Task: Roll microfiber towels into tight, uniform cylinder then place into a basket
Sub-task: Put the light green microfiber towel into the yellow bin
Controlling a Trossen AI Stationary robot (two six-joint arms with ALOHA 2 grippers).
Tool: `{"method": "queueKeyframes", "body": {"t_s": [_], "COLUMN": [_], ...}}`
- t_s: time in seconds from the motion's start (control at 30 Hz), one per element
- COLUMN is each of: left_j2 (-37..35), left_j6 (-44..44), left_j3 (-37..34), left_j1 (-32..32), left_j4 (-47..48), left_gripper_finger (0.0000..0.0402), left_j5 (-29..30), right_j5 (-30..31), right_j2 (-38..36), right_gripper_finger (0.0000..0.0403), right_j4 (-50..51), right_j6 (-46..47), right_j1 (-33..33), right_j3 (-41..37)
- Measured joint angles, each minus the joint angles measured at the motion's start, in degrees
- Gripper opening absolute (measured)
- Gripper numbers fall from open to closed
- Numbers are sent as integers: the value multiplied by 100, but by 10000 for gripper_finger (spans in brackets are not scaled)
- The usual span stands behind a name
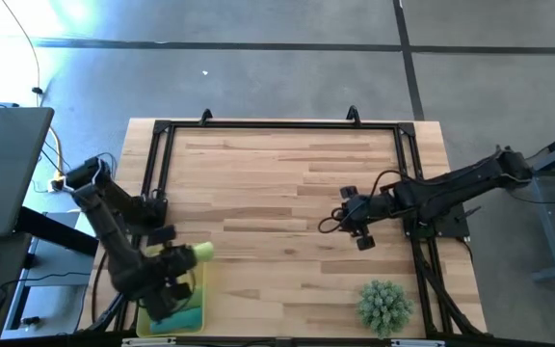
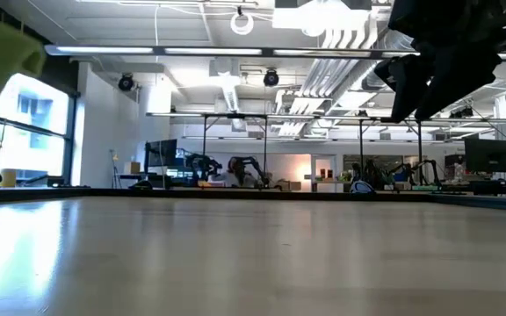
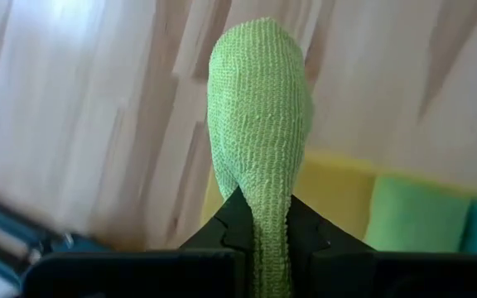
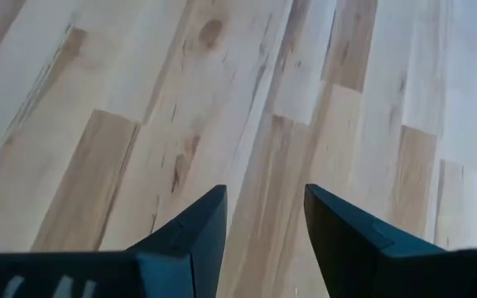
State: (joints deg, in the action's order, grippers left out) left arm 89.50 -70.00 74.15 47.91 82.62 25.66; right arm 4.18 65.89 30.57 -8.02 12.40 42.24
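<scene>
Towel duty at the wooden table: the left gripper pinches a rolled lime green towel by one end, holding it above the yellow basket at the table's near left corner, where a second green towel and the teal towel already lie. Soft and light, the roll looks apt to sag or loosen if gripped only at its tip, so a hold across its middle would likely keep the cylinder tight. The right gripper hangs over bare boards right of centre, fingers parted and holding nothing, beyond the spiky green plant.
</scene>
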Motion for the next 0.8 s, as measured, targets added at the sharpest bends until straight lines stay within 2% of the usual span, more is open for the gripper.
{"method": "queueKeyframes", "body": {"t_s": [0.13, 0.23, 0.4, 0.53, 0.63, 0.8], "left_j2": [-120, -91, 29, 133, 276, 500], "left_j6": [-1170, -1519, -1534, -1529, -1285, -607], "left_j3": [-596, -959, -1439, -1731, -1891, -1952], "left_j1": [558, 816, 889, 866, 866, 875], "left_j4": [-42, -430, -1112, -1533, -1981, -2550], "left_gripper_finger": [16, 16, 16, 16, 16, 17], "left_j5": [-122, -342, -747, -759, -818, -939], "right_j5": [-42, -43, -121, -244, -430, -701], "right_j2": [-84, -233, -693, -1043, -1424, -2128], "right_gripper_finger": [155, 155, 155, 155, 155, 155], "right_j4": [40, 180, 310, 239, -408, -1896], "right_j6": [-19, -39, -43, -96, -98, 323], "right_j1": [-117, -233, -462, -591, -661, -719], "right_j3": [2, 2, 2, -10, -444, -1667]}}
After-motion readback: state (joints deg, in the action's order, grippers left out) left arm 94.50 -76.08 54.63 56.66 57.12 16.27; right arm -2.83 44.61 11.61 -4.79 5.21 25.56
